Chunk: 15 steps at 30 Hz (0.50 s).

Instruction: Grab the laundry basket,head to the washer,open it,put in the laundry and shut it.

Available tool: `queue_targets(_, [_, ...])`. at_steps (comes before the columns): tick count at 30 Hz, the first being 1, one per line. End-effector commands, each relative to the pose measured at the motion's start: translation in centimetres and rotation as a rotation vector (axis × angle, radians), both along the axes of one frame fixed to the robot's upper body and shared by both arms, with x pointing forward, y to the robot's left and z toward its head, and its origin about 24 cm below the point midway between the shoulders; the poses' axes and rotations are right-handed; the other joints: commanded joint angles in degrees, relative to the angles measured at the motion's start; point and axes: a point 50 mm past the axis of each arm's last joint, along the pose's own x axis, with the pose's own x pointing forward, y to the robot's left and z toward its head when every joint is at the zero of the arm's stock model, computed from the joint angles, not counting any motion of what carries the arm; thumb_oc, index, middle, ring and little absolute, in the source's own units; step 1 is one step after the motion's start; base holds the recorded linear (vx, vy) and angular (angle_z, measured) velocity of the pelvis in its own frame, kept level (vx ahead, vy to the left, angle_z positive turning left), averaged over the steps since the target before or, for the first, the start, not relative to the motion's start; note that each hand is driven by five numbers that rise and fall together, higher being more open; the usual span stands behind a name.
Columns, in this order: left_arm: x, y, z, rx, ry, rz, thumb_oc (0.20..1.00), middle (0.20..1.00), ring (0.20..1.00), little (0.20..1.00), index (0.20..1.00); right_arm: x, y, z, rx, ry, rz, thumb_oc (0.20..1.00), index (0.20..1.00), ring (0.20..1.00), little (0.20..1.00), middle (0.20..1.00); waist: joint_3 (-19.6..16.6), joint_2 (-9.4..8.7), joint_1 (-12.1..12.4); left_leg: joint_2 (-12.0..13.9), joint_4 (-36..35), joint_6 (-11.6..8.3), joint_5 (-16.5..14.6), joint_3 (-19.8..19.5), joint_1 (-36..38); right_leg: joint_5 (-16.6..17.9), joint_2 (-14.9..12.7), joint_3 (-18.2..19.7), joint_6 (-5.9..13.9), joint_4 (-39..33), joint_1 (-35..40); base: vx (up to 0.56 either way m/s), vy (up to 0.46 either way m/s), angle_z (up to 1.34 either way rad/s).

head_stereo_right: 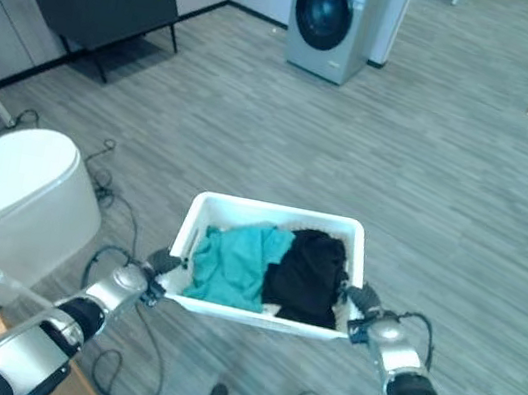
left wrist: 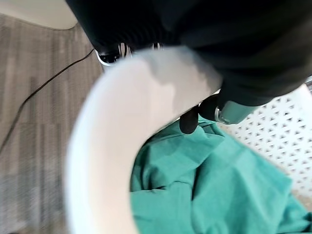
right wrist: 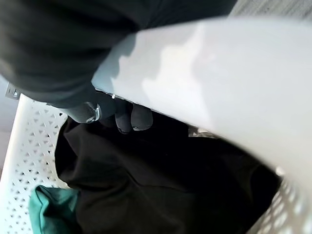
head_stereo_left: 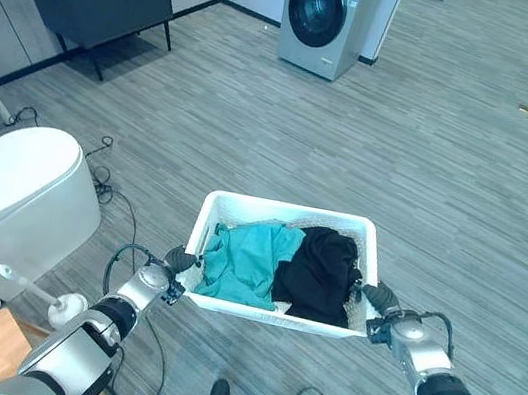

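No readable text, labels or numbers anywhere. Small control panel on silver-grey front-loading washer (head_stereo_left: 322, 15) too small to read.

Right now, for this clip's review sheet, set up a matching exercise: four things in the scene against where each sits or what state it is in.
Things:
1. teal garment
2. black garment
3. washer
4. left hand

Places or states:
A. door shut, far across the floor
B. in the laundry basket, on the robot's right side
C. curled round the basket's rim
D. in the basket, on the robot's left side

Pairs: 1-D, 2-B, 3-A, 4-C
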Motion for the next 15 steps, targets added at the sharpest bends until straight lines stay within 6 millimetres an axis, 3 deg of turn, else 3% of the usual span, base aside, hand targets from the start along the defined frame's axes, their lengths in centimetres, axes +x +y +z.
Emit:
queue_targets(1, [2.5,-1.4,3.2,0.012,-0.144,-0.06,0.2,0.2,0.2,0.2,0.2,2.1,-2.6,4.3,-0.043,-0.174,-0.018,0.2,0.2,0.2,0.2,0.2,-5.0,0.03,0.2,2.2,4.5,-6.12,-8.5,0.6,0.4,11.4,0.5,2.5,1.98,-24.3,2.2,0.39,-0.138,0.59])
queue_targets(3, [2.6,-1.6,3.2,0.015,-0.147,-0.055,0.2,0.2,0.2,0.2,0.2,2.2,-2.8,4.5,-0.052,-0.176,-0.017,0.2,0.2,0.2,0.2,0.2,-4.7,0.23,-0.5,2.2,4.5,-6.38,-9.7,-0.2,1.7,13.0,0.1,4.3,2.53,-28.7,1.3,0.36,-0.128,0.31])
queue_targets(4, [2.8,-1.7,3.5,0.024,-0.161,-0.06,0.2,0.2,0.2,0.2,0.2,2.0,-3.3,4.9,-0.064,-0.185,-0.022,0.2,0.2,0.2,0.2,0.2,-4.4,0.03,-1.3,2.1,5.7,-6.99,-12.1,-1.0,3.4,15.9,-3.0,5.7,3.68,-34.6,-1.4,0.3,-0.107,0.18])
queue_targets(5, [2.8,-1.7,3.5,0.024,-0.161,-0.061,0.2,0.2,0.2,0.2,0.2,2.0,-3.4,4.9,-0.064,-0.184,-0.022,0.2,0.2,0.2,0.2,0.2,-4.2,0.24,-1.3,2.3,5.9,-7.01,-12.3,-1.1,3.6,16.0,-2.8,5.5,3.65,-34.8,-1.0,0.43,-0.167,0.42])
queue_targets(9, [2.7,-1.8,3.2,0.044,-0.151,-0.074,0.2,0.2,0.2,0.2,0.2,2.1,-3.1,4.9,-0.061,-0.189,-0.01,0.2,0.2,0.2,0.2,0.2,-4.3,0.24,-2.0,2.9,7.3,-8.05,-15.2,-0.6,7.9,17.9,-5.4,-0.7,4.97,-39.1,-2.0,0.37,-0.167,0.18])
queue_targets(11, [2.3,-1.7,2.7,0.044,-0.135,-0.074,0.2,0.2,0.2,0.2,0.2,2.1,-2.9,4.7,-0.06,-0.184,-0.003,0.2,0.2,0.2,0.2,0.2,-5.9,0.2,-2.3,4.1,5.9,-9.08,-15.6,0.4,11.6,18.7,-5.4,-3.9,5.08,-38.3,-0.7,0.61,-0.299,0.11])
queue_targets(12, [2.1,-1.7,2.4,0.042,-0.126,-0.08,0.2,0.2,0.2,0.2,0.2,2.0,-2.7,4.7,-0.06,-0.178,0.01,0.2,0.2,0.2,0.2,0.2,-7.3,0.08,-2.7,5.9,6.6,-10.35,-14.6,0.5,13.3,20.6,-4.5,-3.8,4.37,-36.7,0.3,0.56,-0.296,0.18])
queue_targets(15, [1.9,-1.5,2.1,0.036,-0.118,-0.068,0.2,0.2,0.2,0.2,0.2,2.1,-2.6,4.7,-0.062,-0.178,0.02,0.2,0.2,0.2,0.2,0.2,-8.0,0.63,-3.1,7.5,8.1,-11.28,-12.6,0.4,13.8,20.5,-3.3,-3.9,3.64,-35.4,0.7,0.3,-0.17,0.16])
